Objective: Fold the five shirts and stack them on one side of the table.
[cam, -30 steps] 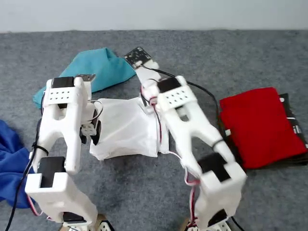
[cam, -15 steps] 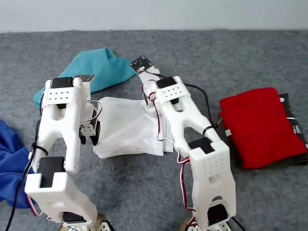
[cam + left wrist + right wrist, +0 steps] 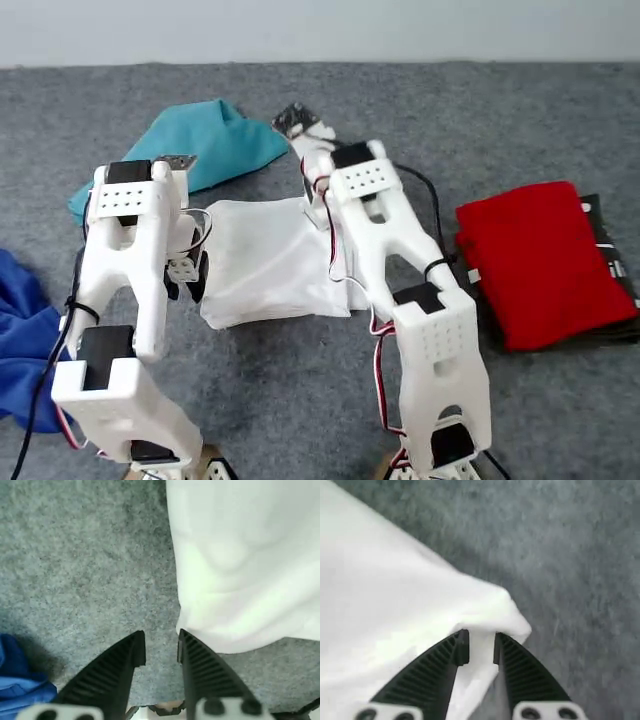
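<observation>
Grey felt table point(image 3: 500, 120) seen from above. White shirt point(image 3: 265, 265) lies partly folded at centre, between both arms. Right gripper point(image 3: 481, 640) is part open over the shirt's 1 o'clock corner. Left gripper point(image 3: 161, 642) sits at the shirt's 9 o'clock edge, fingers slightly spread over bare felt, one finger touching the hem. Teal shirt point(image 3: 200, 145) lies crumpled at 11 o'clock, blue shirt point(image 3: 20, 330) at 8 o'clock. Folded red shirt point(image 3: 535, 260) rests on a dark flat item point(image 3: 600, 225) at 3 o'clock.
</observation>
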